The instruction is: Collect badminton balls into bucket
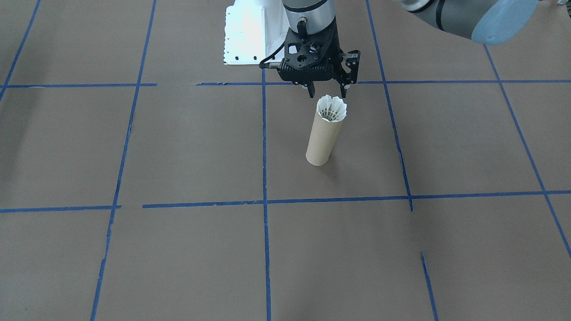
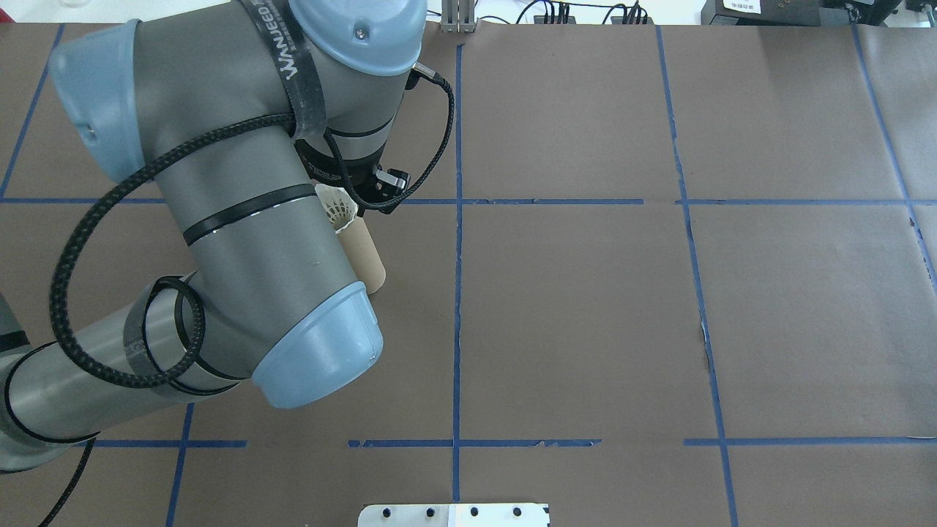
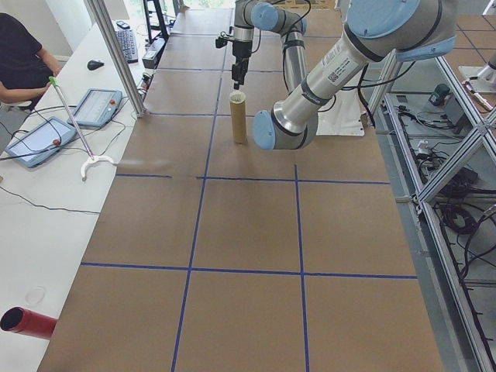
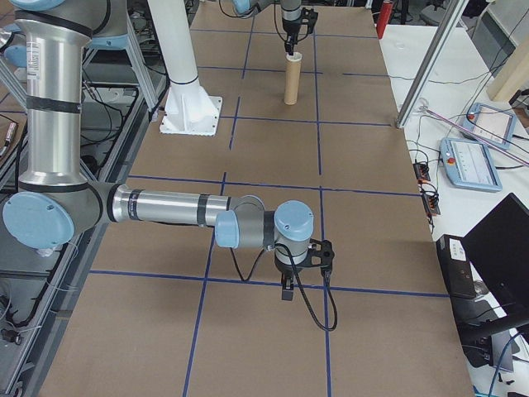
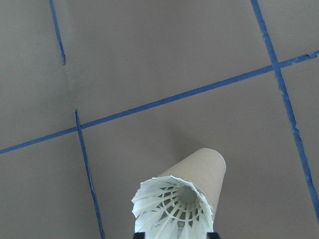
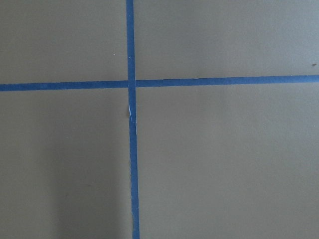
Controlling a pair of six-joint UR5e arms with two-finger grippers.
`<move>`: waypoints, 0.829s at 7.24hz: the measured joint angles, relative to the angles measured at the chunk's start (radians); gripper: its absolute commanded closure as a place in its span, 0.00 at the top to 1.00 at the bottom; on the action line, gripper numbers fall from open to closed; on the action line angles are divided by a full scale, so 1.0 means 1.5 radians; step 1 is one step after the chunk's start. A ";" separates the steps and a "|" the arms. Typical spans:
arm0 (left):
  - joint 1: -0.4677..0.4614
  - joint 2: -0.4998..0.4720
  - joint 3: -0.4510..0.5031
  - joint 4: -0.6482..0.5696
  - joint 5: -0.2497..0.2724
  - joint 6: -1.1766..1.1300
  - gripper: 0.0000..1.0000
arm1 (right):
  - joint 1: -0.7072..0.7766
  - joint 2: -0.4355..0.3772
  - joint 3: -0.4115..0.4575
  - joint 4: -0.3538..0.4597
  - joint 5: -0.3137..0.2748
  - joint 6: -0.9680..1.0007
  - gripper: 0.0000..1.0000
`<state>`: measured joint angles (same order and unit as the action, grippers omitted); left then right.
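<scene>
The bucket [image 1: 322,140] is a tall brown cardboard tube standing upright on the brown table. A white feather badminton ball [image 1: 331,108] sits in its mouth with the feathers flaring above the rim. My left gripper [image 1: 328,92] hangs just above the feathers, open, one finger to each side and nothing between them. The left wrist view looks straight down on the badminton ball [image 5: 172,209] and the bucket [image 5: 204,169]. In the overhead view my left arm hides part of the bucket [image 2: 364,258]. My right gripper [image 4: 287,289] hovers low over bare table far away; whether it is open or shut I cannot tell.
The white robot base [image 1: 245,40] stands behind the bucket. Blue tape lines [image 1: 265,147] divide the brown table. A side bench holds tablets [image 3: 97,106] with a seated person [image 3: 19,54] beside it, and a red cylinder [image 3: 27,321] lies at its near end.
</scene>
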<state>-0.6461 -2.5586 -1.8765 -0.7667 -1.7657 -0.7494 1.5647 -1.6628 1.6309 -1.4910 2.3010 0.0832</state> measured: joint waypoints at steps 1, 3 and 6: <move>-0.002 0.010 -0.020 -0.002 0.000 0.004 1.00 | 0.000 0.000 0.000 0.000 0.000 0.000 1.00; -0.032 0.069 -0.092 -0.039 -0.002 0.032 1.00 | 0.000 0.000 0.001 0.000 0.000 0.000 1.00; -0.194 0.183 -0.120 -0.136 -0.111 0.222 1.00 | 0.000 0.000 0.000 0.000 0.000 0.000 1.00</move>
<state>-0.9377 -2.2837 -2.0569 -0.9704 -1.9324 -0.4159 1.5647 -1.6629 1.6307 -1.4910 2.3010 0.0828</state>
